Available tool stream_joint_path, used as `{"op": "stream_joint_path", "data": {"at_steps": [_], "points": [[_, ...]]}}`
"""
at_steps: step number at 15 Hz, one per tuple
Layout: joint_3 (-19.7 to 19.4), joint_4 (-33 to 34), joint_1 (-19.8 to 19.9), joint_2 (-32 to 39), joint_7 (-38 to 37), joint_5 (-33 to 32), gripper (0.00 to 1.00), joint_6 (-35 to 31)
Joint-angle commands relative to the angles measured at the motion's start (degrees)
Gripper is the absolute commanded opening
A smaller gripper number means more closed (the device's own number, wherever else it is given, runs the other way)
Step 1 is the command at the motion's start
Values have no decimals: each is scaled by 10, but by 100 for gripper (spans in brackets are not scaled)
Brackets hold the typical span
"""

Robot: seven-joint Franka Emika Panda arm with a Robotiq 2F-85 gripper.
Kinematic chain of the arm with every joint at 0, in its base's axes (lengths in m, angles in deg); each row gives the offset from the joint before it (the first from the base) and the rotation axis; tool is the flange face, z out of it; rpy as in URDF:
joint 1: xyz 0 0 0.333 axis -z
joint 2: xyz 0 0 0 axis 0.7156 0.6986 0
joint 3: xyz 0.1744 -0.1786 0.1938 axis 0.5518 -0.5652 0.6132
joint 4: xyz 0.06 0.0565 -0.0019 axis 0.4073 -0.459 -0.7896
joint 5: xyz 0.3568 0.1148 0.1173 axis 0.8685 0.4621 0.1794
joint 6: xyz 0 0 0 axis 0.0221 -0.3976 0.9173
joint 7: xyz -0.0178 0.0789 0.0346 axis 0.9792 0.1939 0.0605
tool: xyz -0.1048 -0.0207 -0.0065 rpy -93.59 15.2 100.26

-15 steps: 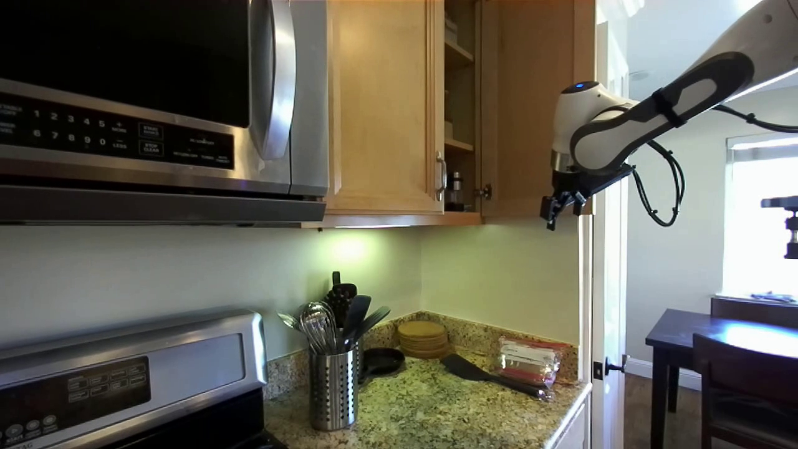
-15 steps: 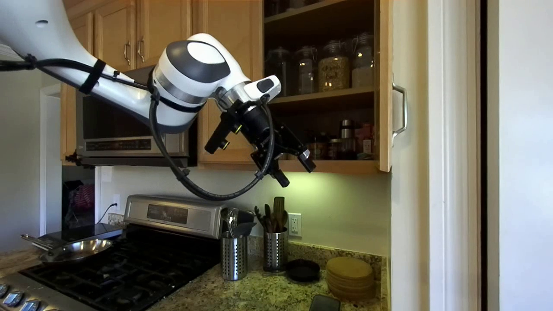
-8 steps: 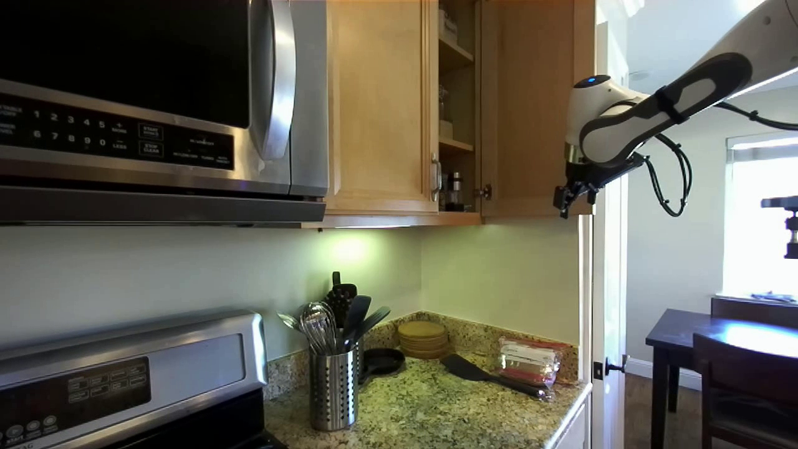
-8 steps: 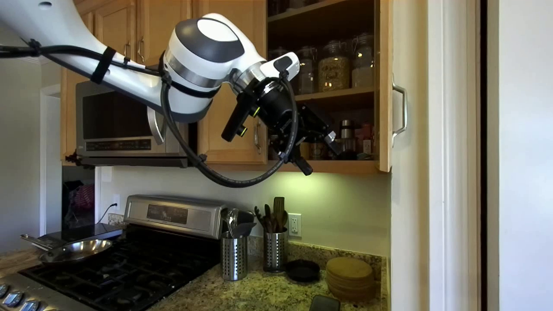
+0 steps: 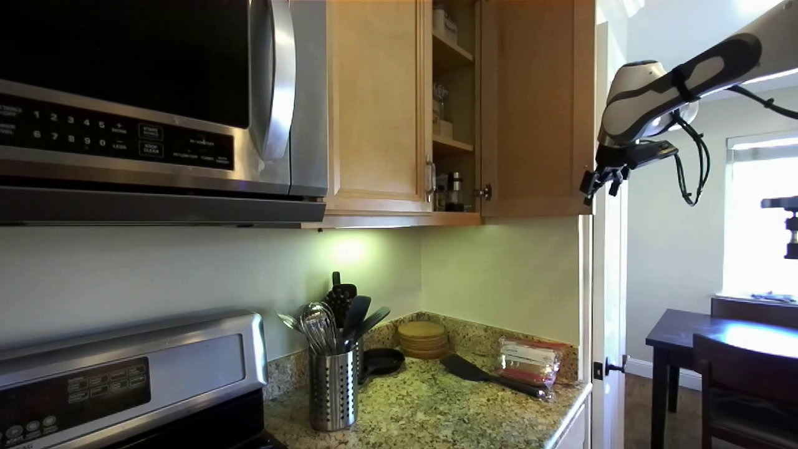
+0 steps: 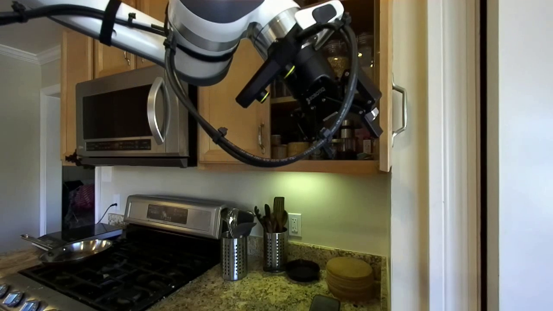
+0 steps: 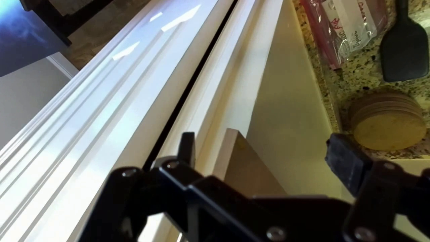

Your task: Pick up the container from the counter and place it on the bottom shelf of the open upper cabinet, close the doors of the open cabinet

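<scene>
Nothing lies between the fingers of my open gripper [image 5: 601, 192], which hovers by the free edge of the right honey-wood door [image 5: 539, 106]. In the wrist view that door's lower corner [image 7: 248, 171] appears between my spread fingertips; whether they touch it I cannot tell. That door stands swung out from the upper cabinet [image 5: 458, 75]. Slightly ajar, the left door [image 5: 380, 106] keeps its bar handle [image 6: 260, 138] in sight. Small jars and bottles crowd the bottom shelf [image 6: 345, 166], partly hidden behind my gripper [image 6: 353, 139]. I cannot single out the container. Granite counter [image 5: 424, 411] lies below.
A steel utensil holder [image 5: 333, 393], round boards [image 5: 424, 342], a black spatula [image 5: 467, 369] and a plastic packet [image 5: 530, 363] rest on the counter. Beside the cabinet are the microwave [image 6: 121, 116] and, past the right door, a white door frame [image 6: 453, 129].
My gripper has moved up and to the right in both exterior views, nearer the right door's edge. The left door has swung closer to the cabinet front.
</scene>
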Motion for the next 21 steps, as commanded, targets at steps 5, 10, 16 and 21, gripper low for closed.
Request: {"op": "stream_joint_path", "data": {"at_steps": [5, 10, 16, 21], "points": [[-67, 15, -25, -2, 142, 129, 100, -17], [-99, 22, -50, 9, 217, 227, 100, -10], [-116, 8, -86, 19, 303, 316, 100, -58], [-100, 9, -74, 52, 306, 303, 100, -68]]}}
